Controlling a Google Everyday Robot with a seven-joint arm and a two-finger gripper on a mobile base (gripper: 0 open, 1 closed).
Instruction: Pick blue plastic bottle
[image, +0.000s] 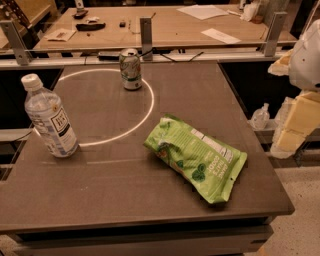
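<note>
The blue plastic bottle (50, 119) stands upright near the table's left edge. It is clear, with a white screw cap and a pale label bearing a dark square. My arm and gripper (296, 122) show as white and yellowish parts at the right edge of the view. They are beyond the table's right side, far from the bottle and touching nothing on the table.
A green-white soda can (130, 69) stands upright at the back of the table (100, 190), on a white circle line. A green chip bag (196, 157) lies right of centre. A second cluttered table (165, 25) sits behind a rail.
</note>
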